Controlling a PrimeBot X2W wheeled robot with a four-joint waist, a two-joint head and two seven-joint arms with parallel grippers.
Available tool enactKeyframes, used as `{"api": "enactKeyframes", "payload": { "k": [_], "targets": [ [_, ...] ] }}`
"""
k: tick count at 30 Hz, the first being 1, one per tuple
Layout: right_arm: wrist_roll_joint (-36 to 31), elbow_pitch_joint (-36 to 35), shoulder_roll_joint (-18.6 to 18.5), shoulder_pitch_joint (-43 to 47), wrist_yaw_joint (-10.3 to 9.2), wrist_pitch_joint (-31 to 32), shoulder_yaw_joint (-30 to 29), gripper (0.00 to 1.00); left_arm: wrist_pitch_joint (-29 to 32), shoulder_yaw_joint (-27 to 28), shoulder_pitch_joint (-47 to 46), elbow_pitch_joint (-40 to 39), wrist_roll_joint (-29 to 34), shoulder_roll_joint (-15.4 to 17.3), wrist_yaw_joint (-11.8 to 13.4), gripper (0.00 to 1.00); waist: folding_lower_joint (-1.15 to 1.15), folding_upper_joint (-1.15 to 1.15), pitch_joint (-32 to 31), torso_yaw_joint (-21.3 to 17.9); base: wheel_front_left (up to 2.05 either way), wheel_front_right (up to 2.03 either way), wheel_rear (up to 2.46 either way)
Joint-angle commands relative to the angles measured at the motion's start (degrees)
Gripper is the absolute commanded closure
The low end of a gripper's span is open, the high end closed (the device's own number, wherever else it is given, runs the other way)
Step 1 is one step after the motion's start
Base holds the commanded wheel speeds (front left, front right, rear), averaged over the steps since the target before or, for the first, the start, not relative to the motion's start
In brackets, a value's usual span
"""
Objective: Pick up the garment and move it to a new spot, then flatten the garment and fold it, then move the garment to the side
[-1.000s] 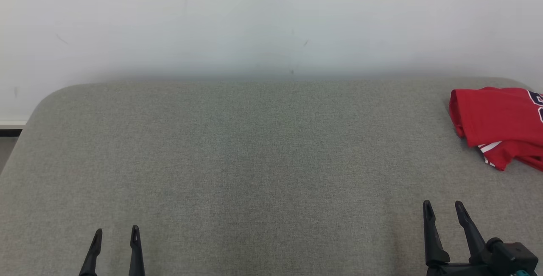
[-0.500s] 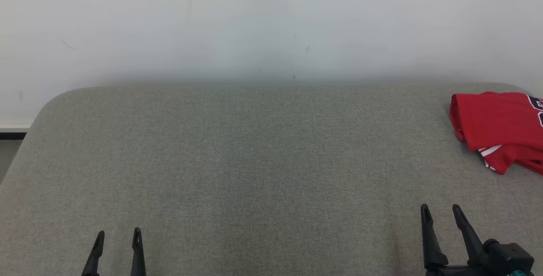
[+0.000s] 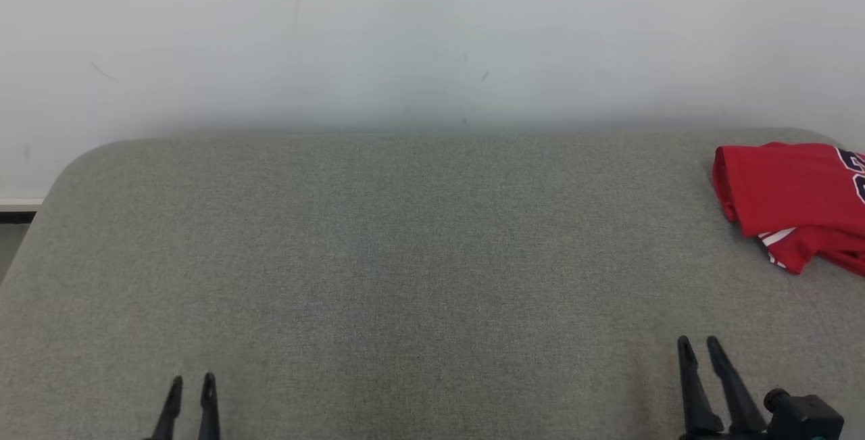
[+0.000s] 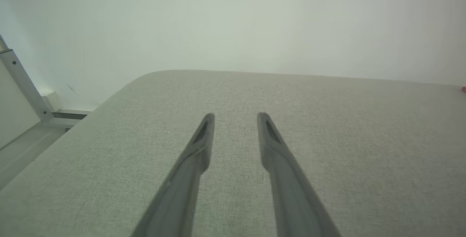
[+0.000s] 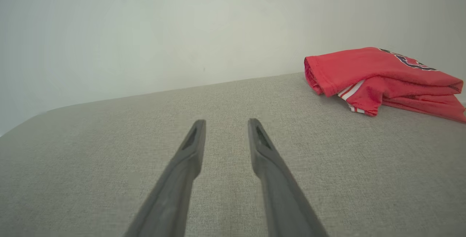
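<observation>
Garment [image 3: 791,200] on grey fabric surface [image 3: 405,257], white wall [image 3: 405,34]

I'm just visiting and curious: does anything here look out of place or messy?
Only the red garment: it lies loosely folded at the far right of the grey padded surface, a white-striped corner poking out underneath. Nothing looks spilled or damaged.
</observation>
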Motion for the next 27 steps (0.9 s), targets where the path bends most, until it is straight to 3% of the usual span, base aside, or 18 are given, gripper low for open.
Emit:
{"api": "enactKeyframes", "payload": {
  "k": [1,27],
  "targets": [
    [0.2,0.3,0.1,0.1,0.0,0.1,-0.1,1.0,0.2,0.0,0.0,0.4,-0.2,-0.1,0.0,1.0,0.0,0.0,0.0,0.0,0.0,0.0,0.0],
    [23.9,1.6,0.6,-2.5,-0.02,5.5,-1.7,1.0,6.7,0.4,-2.9,1.6,-26.0,-0.3,-0.3,1.0,0.0,0.0,0.2,-0.2,0.0,0.0,0.0]
  ]
}}
